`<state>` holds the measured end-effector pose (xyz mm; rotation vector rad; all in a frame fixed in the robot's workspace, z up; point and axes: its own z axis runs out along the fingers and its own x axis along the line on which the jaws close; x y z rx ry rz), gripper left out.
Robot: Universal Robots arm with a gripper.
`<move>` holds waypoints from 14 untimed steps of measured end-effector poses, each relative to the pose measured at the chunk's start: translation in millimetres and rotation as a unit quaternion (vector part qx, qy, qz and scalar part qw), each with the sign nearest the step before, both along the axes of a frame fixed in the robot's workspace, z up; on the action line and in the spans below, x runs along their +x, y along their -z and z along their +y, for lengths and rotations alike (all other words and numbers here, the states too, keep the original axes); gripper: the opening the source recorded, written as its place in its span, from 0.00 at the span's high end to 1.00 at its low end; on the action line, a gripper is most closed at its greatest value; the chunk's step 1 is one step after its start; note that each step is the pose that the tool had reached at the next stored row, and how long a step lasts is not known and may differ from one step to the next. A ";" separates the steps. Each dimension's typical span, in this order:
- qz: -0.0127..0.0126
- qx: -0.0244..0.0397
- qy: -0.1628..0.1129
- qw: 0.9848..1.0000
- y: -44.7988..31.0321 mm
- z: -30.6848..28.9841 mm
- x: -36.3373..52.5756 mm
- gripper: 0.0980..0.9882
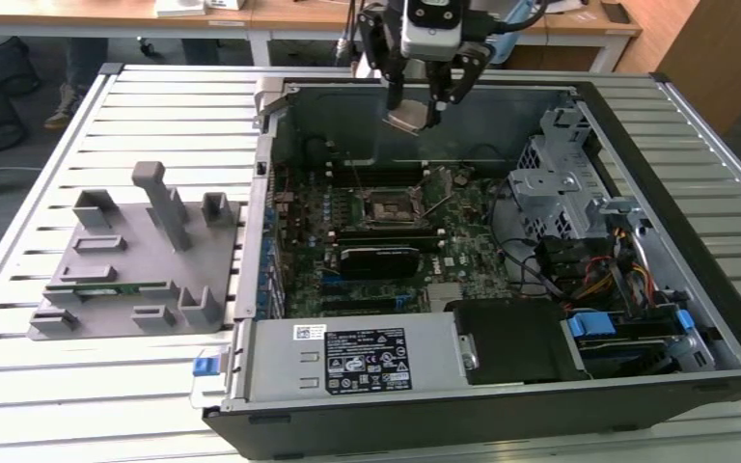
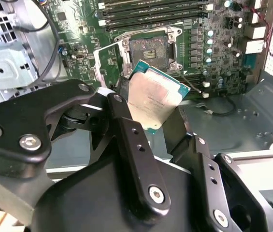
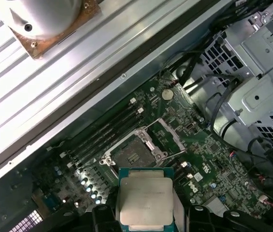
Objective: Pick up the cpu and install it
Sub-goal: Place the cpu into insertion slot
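Observation:
The cpu (image 1: 409, 118), a flat square chip with a silver top, hangs tilted in the air over the far part of the open computer case (image 1: 679, 318). My gripper (image 1: 419, 104) is shut on it, one black finger on each side edge. In both wrist views the cpu (image 2: 153, 99) (image 3: 146, 198) sits between the fingers (image 2: 126, 130), a good way above the motherboard. The black cpu socket (image 1: 390, 205) (image 2: 148, 48) (image 3: 134, 154) lies below with its metal bracket swung open and nothing in it.
Memory slots (image 2: 150, 14) run beside the socket. A grey drive cage (image 1: 558, 183) and bundled cables (image 1: 602, 280) fill the case on the exterior view's right. A grey parts fixture (image 1: 139, 260) stands on the slatted table (image 1: 36, 405). A silver cylinder part (image 3: 49, 19) rests outside the case.

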<state>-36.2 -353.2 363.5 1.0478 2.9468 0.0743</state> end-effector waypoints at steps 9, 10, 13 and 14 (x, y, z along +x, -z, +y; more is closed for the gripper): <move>0.000 0.000 0.042 0.999 0.5 0.1 -0.4 0.52; 0.000 0.000 0.047 0.999 0.6 0.1 -0.4 0.52; 0.000 0.000 0.061 0.998 0.8 0.1 -0.5 0.52; 0.000 0.000 0.066 0.998 0.9 0.1 -0.5 0.52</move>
